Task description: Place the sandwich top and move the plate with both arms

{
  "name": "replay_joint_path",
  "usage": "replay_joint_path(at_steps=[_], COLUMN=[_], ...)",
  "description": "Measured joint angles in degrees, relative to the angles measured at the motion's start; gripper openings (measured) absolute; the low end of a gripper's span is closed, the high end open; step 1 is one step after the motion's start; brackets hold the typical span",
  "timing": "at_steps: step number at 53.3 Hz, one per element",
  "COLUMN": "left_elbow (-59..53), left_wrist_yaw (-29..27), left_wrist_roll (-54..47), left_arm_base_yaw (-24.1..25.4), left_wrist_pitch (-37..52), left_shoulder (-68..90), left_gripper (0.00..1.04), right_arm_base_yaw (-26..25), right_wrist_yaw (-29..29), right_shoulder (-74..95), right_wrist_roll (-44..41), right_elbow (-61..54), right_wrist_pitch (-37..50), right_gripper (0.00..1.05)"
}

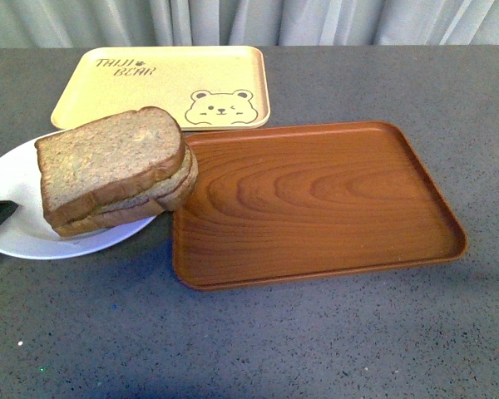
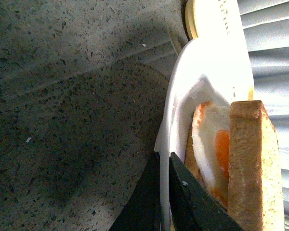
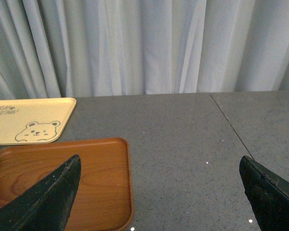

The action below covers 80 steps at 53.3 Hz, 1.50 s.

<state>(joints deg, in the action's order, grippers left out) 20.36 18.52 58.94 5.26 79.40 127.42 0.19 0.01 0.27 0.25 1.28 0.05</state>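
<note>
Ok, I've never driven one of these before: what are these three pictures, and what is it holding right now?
It is a robot with two arms. The front picture comes from a camera on its body, the other two from a camera on each wrist. On the grey table lie a yellow bear-print tray, a brown wood-grain tray and a white plate with a sandwich: the top slice sits over a fried egg and a lower slice. The left arm's fingers are pinched on the plate's rim. The right arm's fingers are open and hold nothing.
</note>
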Motion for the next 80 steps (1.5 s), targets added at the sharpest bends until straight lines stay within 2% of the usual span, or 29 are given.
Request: replay_joint_path(at_steps=[13,24,34,52,80], left_elbow=[-1.8,-0.7,9.1,30.5,55.9], left_wrist_yaw=[2.1,3.1,1.7,0.7,-0.7], left_wrist_roll=[3.3,7.2,8.2,6.2,5.5], left_arm_base_yaw=[0.0,-2.2,-5.8,-11.1,-11.6], left_wrist_pitch=[0.3,-7.9,-16.6,-29.3,-41.1], left_shoulder=[-2.0,-10.3,-13.3,-3.2,11.2], left_gripper=[0.02,0.02,0.02,0.02,0.02], right_arm_base_yaw=[0.0,0.0,0.0,0.0,0.0], right_wrist_yaw=[0.0,0.0,0.0,0.0,0.0], right_shoulder=[0.0,0.0,0.0,0.0,0.0], right_wrist_roll=[0.0,0.0,0.0,0.0,0.0], right_elbow=[0.0,0.0,0.0,0.0,0.0], right_wrist_pitch=[0.0,0.0,0.0,0.0,0.0], right_gripper=[0.96,0.96,0.96,0.96,0.96])
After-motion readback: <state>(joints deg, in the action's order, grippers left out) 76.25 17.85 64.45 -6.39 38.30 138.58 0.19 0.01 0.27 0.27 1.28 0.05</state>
